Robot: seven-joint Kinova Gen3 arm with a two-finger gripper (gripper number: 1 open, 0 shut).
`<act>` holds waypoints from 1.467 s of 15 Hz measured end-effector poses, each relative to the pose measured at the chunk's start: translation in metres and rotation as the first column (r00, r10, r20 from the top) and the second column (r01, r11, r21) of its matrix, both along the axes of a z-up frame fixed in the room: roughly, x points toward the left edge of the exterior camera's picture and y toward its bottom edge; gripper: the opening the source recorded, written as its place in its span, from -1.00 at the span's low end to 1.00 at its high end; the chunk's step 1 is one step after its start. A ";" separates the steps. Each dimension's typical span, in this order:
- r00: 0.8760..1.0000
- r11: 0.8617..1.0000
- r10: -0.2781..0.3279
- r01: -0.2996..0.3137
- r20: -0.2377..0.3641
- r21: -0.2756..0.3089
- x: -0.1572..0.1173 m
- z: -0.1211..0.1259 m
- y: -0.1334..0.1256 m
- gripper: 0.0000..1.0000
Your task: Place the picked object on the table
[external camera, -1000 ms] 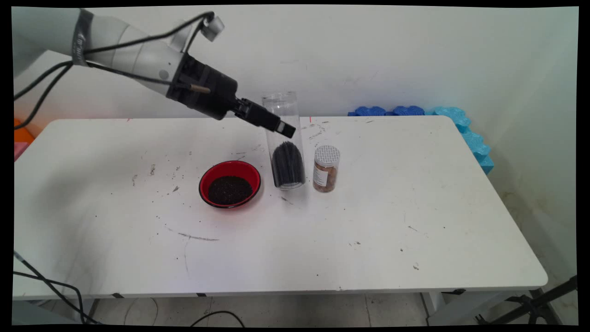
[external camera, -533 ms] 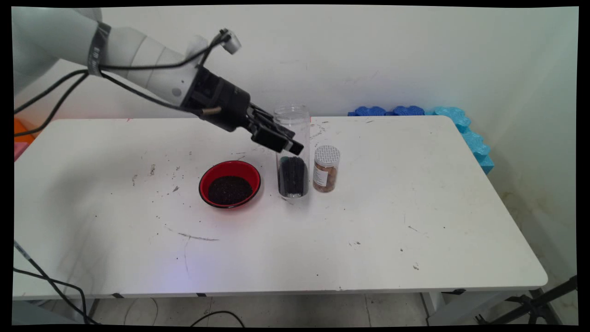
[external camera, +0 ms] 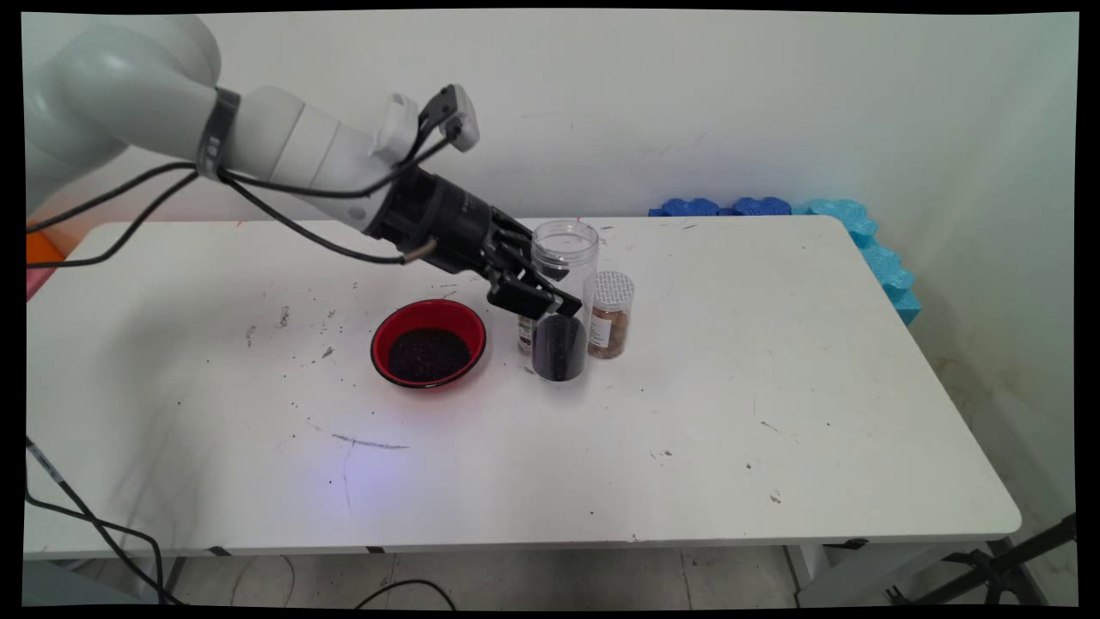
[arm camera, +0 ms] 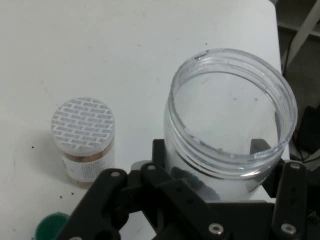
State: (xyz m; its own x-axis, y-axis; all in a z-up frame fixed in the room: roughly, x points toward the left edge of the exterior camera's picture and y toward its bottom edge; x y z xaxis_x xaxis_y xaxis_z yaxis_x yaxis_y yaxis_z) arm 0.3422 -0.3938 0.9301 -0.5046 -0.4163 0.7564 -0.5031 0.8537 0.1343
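Observation:
My gripper [external camera: 550, 297] is shut on a clear open-topped jar [external camera: 565, 258], gripping its middle from the left. The jar's lower part holds dark grains, and it stands upright low over the white table [external camera: 687, 387]; I cannot tell whether it touches. In the hand view the jar [arm camera: 230, 115] fills the space between the fingers of the gripper [arm camera: 210, 150], its mouth open toward the camera. A small spice jar [external camera: 608, 314] with a white patterned lid stands close on its right, also the spice jar [arm camera: 84, 140]. A red bowl [external camera: 378, 331] of dark grains sits to the left.
A small bottle [external camera: 523, 334] shows just behind the held jar's left side, and a green cap [arm camera: 50, 227] lies at the hand view's lower left. Blue foam pieces [external camera: 868, 241] line the table's back right corner. Dark specks and scuffs mark the tabletop.
The arm has swung right and down with the clear jar. The jar has gone from leaning high near the bowl to upright and lower, close beside the spice jar.

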 end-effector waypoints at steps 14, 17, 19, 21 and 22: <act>0.999 0.998 0.047 -0.047 0.011 -0.038 -0.020 -0.049 0.013 -1.00; 0.998 0.998 0.056 -0.055 0.009 -0.041 -0.023 -0.065 0.016 -1.00; 0.998 0.997 0.060 -0.059 0.008 -0.042 -0.024 -0.072 0.018 -1.00; 0.998 0.997 0.065 -0.064 0.007 -0.044 -0.025 -0.081 0.020 -1.00; 0.998 0.997 0.067 -0.066 0.007 -0.045 -0.026 -0.084 0.020 -1.00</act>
